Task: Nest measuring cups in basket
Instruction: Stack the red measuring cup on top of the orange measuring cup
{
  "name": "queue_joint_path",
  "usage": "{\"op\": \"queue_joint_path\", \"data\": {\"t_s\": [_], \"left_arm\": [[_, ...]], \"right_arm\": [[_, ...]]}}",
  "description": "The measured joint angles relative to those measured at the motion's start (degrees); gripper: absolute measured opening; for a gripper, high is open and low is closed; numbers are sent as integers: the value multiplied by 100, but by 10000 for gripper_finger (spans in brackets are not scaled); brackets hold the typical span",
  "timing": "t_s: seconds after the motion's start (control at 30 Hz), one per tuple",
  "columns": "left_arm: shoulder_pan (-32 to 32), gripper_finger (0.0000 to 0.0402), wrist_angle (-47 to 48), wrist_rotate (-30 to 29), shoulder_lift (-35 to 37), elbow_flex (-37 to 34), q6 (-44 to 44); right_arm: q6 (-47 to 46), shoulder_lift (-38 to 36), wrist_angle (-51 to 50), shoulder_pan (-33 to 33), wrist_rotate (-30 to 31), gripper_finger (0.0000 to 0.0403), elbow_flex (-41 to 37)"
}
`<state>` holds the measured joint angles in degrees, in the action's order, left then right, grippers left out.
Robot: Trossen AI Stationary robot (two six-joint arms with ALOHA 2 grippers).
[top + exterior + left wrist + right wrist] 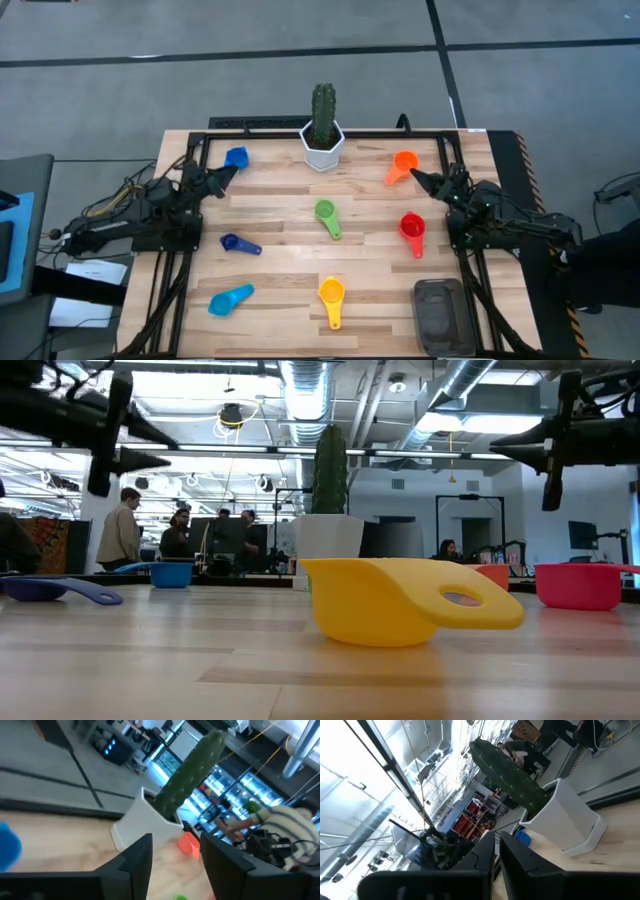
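Your desk (290,300) is pale wood slats. The left arm sits at its left edge, left gripper (228,174) just beside the blue cup (236,157), jaws parted and empty. The right gripper (420,179) hangs near the orange cup (402,165), jaws nearly closed on nothing. A cactus (323,112) in a white pot (322,148) stands at the far edge. The dark grey basket (440,316) sits empty at the near right corner. Scattered cups: green (326,216) mid-desk, red (412,230) right, yellow (332,298) near, dark blue (238,244) and light blue (230,299) left.

Two matte black jointed arms (loose cable bundles trailing at their bases), each tool ending in flat, angular dark fingers (135,862).
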<state>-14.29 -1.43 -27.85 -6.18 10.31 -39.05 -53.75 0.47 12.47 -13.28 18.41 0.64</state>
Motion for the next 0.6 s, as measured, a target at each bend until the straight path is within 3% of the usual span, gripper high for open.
{"op": "queue_joint_path", "data": {"t_s": [0.23, 0.43, 0.6], "left_arm": [[-383, 155, 517, 263, -1575, 985, 562], [-500, 155, 501, 1090, -3033, 1576, 540], [-444, 155, 498, 1486, -3985, 1923, 532]], "right_arm": [[19, 0, -235, 0, -14, 62, 0], [-45, 366, -445, 4, -111, 92, 142], [-127, 1144, -1714, 19, -443, 119, 831]]}}
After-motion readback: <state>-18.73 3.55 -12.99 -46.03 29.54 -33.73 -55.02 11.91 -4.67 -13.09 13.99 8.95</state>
